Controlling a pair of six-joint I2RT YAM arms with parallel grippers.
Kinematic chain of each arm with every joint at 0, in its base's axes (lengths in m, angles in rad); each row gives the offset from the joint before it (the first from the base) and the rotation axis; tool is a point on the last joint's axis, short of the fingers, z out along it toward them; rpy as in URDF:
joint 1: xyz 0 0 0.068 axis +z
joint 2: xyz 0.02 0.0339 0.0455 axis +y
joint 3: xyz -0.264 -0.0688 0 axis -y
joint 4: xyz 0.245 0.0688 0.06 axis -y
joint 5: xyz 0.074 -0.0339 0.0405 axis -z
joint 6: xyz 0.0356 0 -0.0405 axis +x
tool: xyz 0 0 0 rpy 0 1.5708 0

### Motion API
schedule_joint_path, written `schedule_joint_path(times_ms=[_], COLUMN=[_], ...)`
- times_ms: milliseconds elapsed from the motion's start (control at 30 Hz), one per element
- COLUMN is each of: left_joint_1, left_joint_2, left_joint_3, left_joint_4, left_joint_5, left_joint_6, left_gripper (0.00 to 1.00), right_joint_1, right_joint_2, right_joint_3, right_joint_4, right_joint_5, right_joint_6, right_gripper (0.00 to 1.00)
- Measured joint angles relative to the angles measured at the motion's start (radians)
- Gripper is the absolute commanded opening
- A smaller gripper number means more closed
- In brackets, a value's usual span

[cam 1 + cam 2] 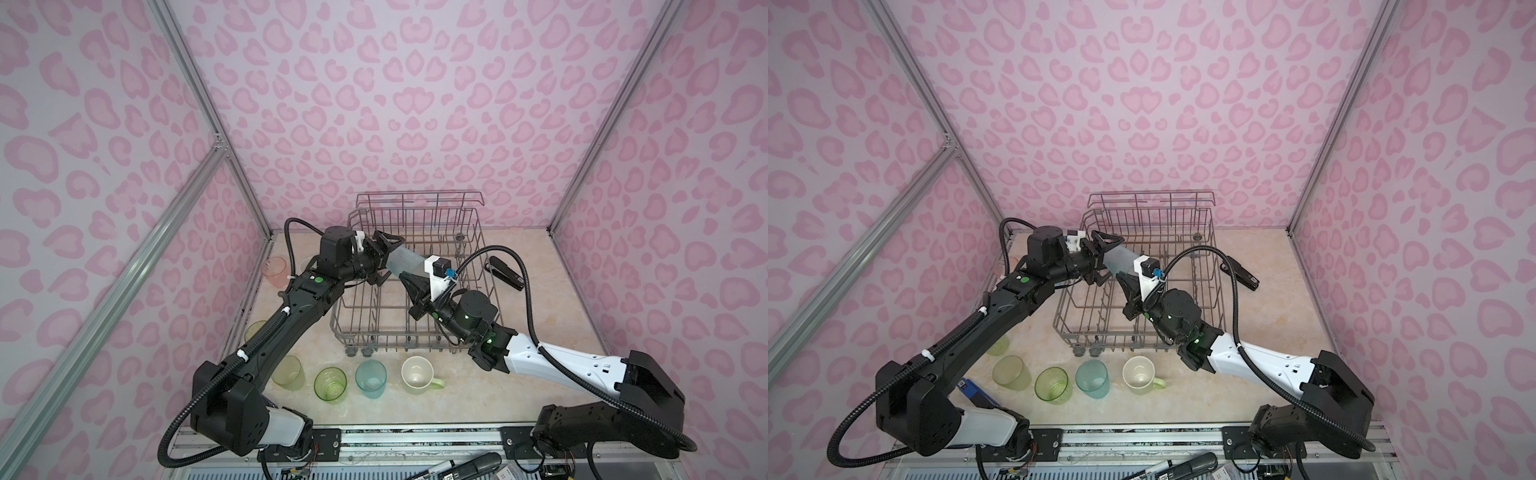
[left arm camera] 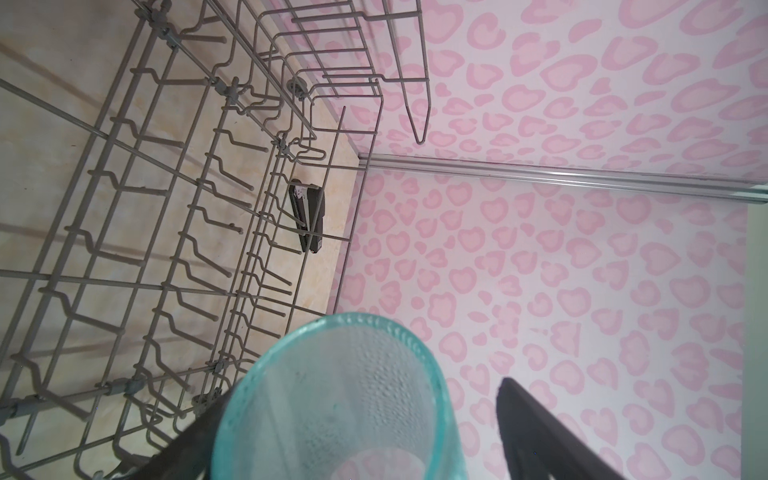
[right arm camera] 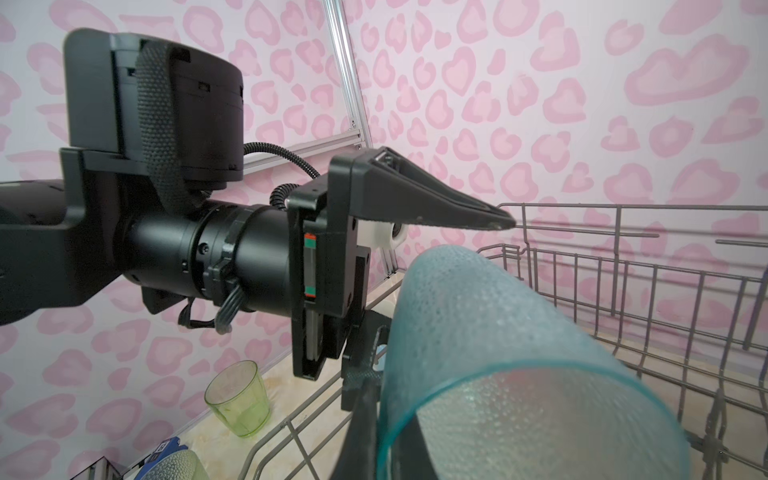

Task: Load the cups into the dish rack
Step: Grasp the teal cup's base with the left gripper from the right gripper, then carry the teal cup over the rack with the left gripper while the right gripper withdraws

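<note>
Teal tumbler [image 1: 405, 264]: translucent pebbled plastic, tapered. It lay nearly sideways mid-frame in both top views, held above the left-rear part of the grey wire dish rack [image 1: 386, 332]. Right gripper [image 1: 405, 277] was clenched on its rim wall. Left gripper [image 1: 392, 259] had its jaws spread wide around the base, upper finger [image 3: 436, 208] clear of it. Green tumbler [image 1: 330, 384] stood upright at lower centre-left, outside the rack.

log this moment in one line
right gripper: shut on teal tumbler rim | left gripper: open around tumbler base | tumbler: sideways above dish rack | rack: no cups inside
</note>
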Motion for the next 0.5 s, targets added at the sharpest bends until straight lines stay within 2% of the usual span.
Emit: schedule_joint_path(times_ms=[233, 500], left_joint_1=[0.001, 0.001], left_joint_2=[0.019, 0.026], left_joint_3=[-0.006, -0.018], left_joint_4=[0.022, 0.032], left_joint_5=[0.003, 0.003], left_joint_6=[-0.007, -0.019], left_gripper=[0.86, 0.71], right_joint_1=[0.001, 0.003], right_joint_2=[0.04, 0.062], right_joint_3=[0.029, 0.037], right_joint_4=[0.003, 0.022], right_joint_5=[-0.01, -0.014], right_joint_6=[0.001, 0.008], right_gripper=[0.0, 0.0])
